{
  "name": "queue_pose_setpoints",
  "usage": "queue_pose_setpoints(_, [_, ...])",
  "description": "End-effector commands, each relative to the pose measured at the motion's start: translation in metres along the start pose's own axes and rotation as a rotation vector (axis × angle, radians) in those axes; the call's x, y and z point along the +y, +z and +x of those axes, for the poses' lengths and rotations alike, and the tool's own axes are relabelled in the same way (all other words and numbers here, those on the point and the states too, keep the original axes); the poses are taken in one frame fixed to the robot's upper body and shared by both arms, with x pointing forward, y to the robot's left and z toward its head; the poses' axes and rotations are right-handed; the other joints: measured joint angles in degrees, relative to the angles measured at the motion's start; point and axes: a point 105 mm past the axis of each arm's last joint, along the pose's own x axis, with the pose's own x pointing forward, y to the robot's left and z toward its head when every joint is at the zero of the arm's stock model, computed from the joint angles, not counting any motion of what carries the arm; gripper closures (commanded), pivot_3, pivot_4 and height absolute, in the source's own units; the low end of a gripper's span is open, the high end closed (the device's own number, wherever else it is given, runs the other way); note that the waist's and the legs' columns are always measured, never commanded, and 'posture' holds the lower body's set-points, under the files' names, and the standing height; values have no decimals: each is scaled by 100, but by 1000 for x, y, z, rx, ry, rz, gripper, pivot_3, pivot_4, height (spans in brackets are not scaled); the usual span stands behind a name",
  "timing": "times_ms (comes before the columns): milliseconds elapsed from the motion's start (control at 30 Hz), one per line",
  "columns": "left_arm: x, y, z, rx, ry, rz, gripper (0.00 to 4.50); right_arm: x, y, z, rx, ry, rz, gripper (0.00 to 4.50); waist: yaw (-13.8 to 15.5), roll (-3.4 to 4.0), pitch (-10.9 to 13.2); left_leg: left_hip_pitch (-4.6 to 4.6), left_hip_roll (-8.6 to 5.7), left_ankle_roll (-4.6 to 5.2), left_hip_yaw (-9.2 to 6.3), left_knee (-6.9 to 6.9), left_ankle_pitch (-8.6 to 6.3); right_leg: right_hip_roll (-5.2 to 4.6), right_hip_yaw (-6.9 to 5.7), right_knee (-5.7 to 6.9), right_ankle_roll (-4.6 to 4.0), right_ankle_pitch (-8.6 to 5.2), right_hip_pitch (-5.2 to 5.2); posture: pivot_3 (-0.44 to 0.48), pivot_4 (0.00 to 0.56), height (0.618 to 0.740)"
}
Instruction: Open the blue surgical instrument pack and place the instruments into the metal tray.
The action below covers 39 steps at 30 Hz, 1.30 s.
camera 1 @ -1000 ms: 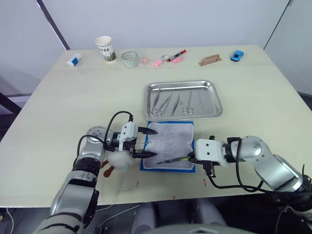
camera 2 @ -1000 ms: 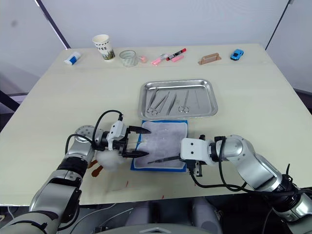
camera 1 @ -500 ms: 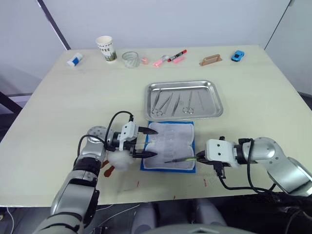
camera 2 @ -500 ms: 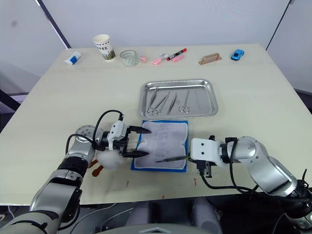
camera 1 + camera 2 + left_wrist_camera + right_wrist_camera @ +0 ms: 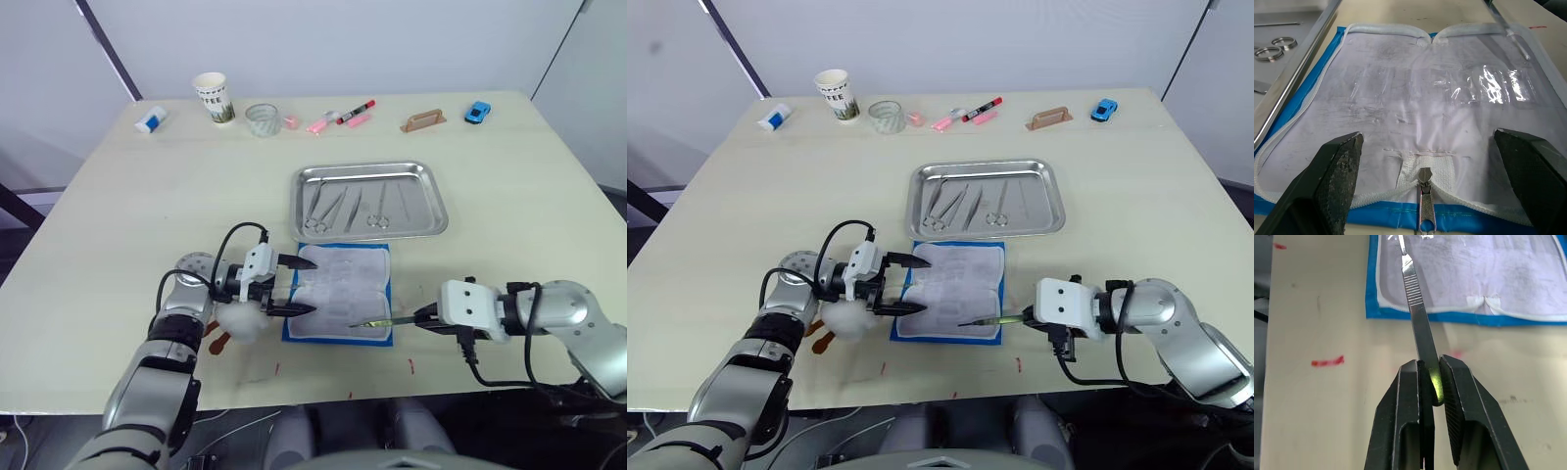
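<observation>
while the right tool [image 5: 1429, 377] pinches a slim scalpel handle [image 5: 1418, 316] over the open blue surgical instrument pack [image 5: 343, 294], left tool [image 5: 294, 286] gaping at its edge, white plush toy [image 5: 240, 320] beside, metal tray [image 5: 367, 200] beyond holding scissors [image 5: 318, 206], paper cup [image 5: 212, 97] and markers [image 5: 343, 115] at the tabletop's [image 5: 147, 215] far edge

Both arms are built of rounded silver-grey metal segments, each ending in a white boxy wrist housing. Black cables loop loosely from the forearms to these housings. The left hand [image 5: 291, 285] carries two black, tapered fingers [image 5: 1334, 171] with a rough, grainy surface and blunt tips. The right hand [image 5: 1431, 382] has two black fingers [image 5: 1405, 396] whose inner faces bear finely ribbed pads.
</observation>
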Motion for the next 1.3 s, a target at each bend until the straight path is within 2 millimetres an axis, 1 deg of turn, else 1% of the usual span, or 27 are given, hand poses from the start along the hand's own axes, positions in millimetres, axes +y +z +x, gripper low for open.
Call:
queue_pose_setpoints(33, [-22, -27, 1, 86, -84, -94, 0, -4, 5, -11, -16, -28, -36, 4450, -1, 0, 0, 0, 0, 0, 0, 0, 0, 0, 0, 0, 0, 0, 0, 0, 150, 740])
queue_pose_setpoints(100, [-22, -27, 1, 87, -83, -95, 0, -4, 3, -13, -10, -34, -36, 4450, -1, 0, 0, 0, 0, 0, 0, 0, 0, 0, 0, 0, 0, 0, 0, 0, 150, 740])
queue_pose_setpoints(267, [-22, -27, 2, 84, -84, -93, 0, -13, 0, -24, -18, -89, 5, 4450, -2, 0, 0, 1, 0, 0, 1, 1, 0, 0, 1, 0, 1, 0, 1, 0, 150, 740])
queue_pose_setpoints(367, [-22, -27, 2, 83, -83, -93, 0, -25, 6, -27, -85, -153, 86, 4450, -3, 0, 0, 1, 0, 0, -1, 1, 0, 1, 1, 0, 0, 0, 2, 0, 150, 740])
queue_pose_setpoints(467, [-22, -27, 2, 81, -80, -92, 0, -39, 12, -25, -148, -232, 184, 4450, -8, 0, 0, 2, -1, 0, -5, 2, 0, 3, 2, 3, 0, 1, 2, 0, 150, 740])
queue_pose_setpoints(600, [-22, -26, 2, 78, -77, -91, 0, -55, 13, -21, -203, -318, 310, 4450, -2, 0, 0, 0, -2, 0, -6, 2, 0, 2, 1, 1, 0, 1, 3, 0, 150, 740])
queue_pose_setpoints(700, [-22, -26, 1, 77, -73, -91, 0, -77, 8, -19, -239, -423, 440, 4450, -11, 1, 0, 1, -2, 0, -5, 2, 0, 2, 2, 2, 0, 1, 3, 0, 150, 740])
queue_pose_setpoints(833, [-22, -26, 1, 75, -65, -90, 0, -108, 4, -17, -259, -564, 566, 4450, -16, 5, 0, 1, -2, 0, -5, 2, 0, 2, 3, 5, 0, 1, 2, 0, 150, 740])
queue_pose_setpoints(867, [-21, -26, 2, 72, -61, -90, 0, -119, 4, -16, -267, -607, 603, 4450, -14, 6, 1, 0, -2, 0, -4, 2, 0, 2, 3, 4, -1, 1, 2, 0, 150, 740])
queue_pose_setpoints(1000, [-21, -25, 4, 64, -54, -87, 0, -149, -3, -10, -244, -739, 734, 4450, -25, 23, 3, 0, -4, 0, -1, 1, 0, 3, 12, 6, 0, 2, -1, 0, 150, 740])
queue_pose_setpoints(1167, [-21, -25, 5, 61, -47, -84, 0, -173, -11, 0, -199, -846, 850, 4450, -19, 28, 0, -7, -4, 0, -5, 0, 0, 0, 6, 2, 0, 1, -4, 0, 150, 740])
queue_pose_setpoints(1300, [-20, -24, 6, 59, -40, -82, 0, -182, -13, 11, -173, -893, 905, 4450, -20, 32, -1, -9, -4, 0, -5, -1, 0, -1, 5, 1, 0, 1, -6, 0, 150, 740])
